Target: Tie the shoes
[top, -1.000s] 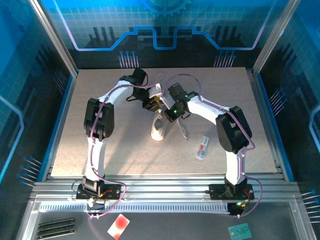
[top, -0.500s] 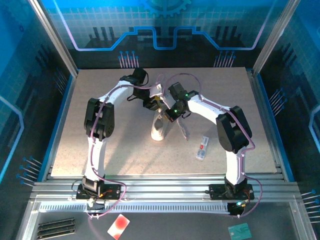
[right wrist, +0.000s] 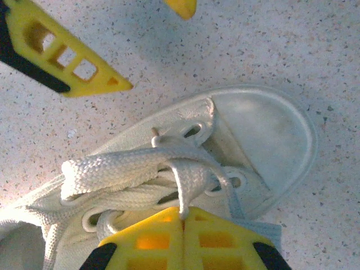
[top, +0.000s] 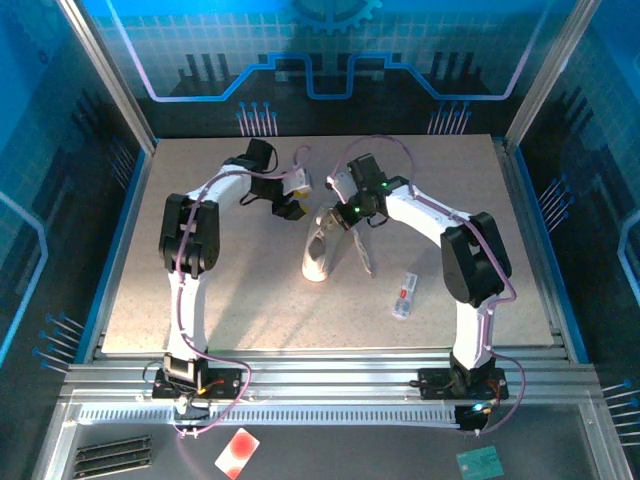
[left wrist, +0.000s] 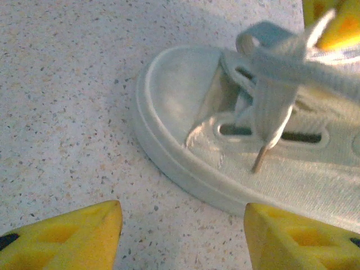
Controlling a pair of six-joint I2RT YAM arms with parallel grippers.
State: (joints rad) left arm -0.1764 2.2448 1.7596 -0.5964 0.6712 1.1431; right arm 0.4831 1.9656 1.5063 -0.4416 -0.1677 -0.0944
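Drawn back leftward from the sneaker (top: 319, 252) at centre, the left gripper (top: 291, 203) hangs spread and empty while the right gripper (right wrist: 183, 225) pinches a lace (right wrist: 188, 180) taut; knotting seems barely begun, so the left must next catch the other lace.

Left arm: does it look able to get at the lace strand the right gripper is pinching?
Probably yes: the left gripper is open just off the toe of the sneaker, and the lace runs exposed up to the shut right gripper, with nothing between.

White rect. item w/ red marks (top: 403, 296) on speckled table (top: 200, 290), red-white card (top: 237, 452)
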